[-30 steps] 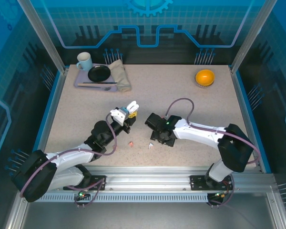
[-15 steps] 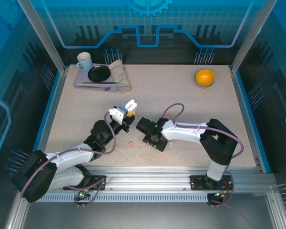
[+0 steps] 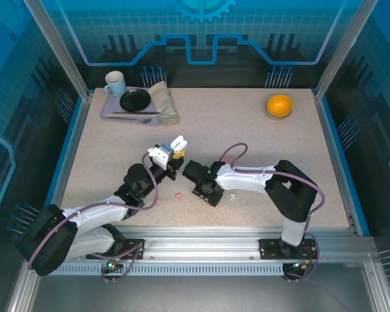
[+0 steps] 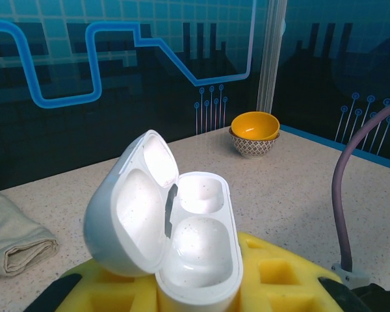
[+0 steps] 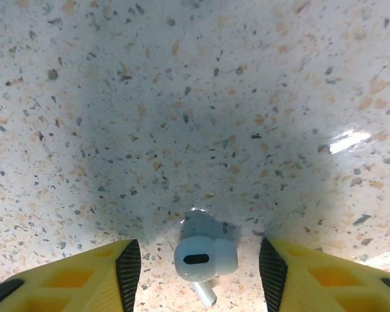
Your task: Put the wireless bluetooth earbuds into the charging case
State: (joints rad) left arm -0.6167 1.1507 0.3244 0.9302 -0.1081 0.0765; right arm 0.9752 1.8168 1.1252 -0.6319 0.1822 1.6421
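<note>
While a white earbud lies flat on the speckled desk, it is flanked by the right fingers, which are spread wide. A clear gap is left on each side and no contact is made. Bare desk is seen all around the piece in the right wrist view.

The charging case is clamped between the left fingers. Its lid is swung open to one side and both wells are seen empty. In the overhead view the right fingers are placed just to the near right of the case, close to it but apart.

A salmon-pink earbud is left loose on the near side of the case, out in the open. A second white earbud is found further to the near right of the case, just beside the right forearm. Both lie not far from the desk's near edge.

Beyond the case a broad stretch of bare desk is left free toward the back. An orange bowl is set far to the back right of the case, close to the right edge. A tray with a mug, a black plate and a folded cloth is kept to the back left of it.
</note>
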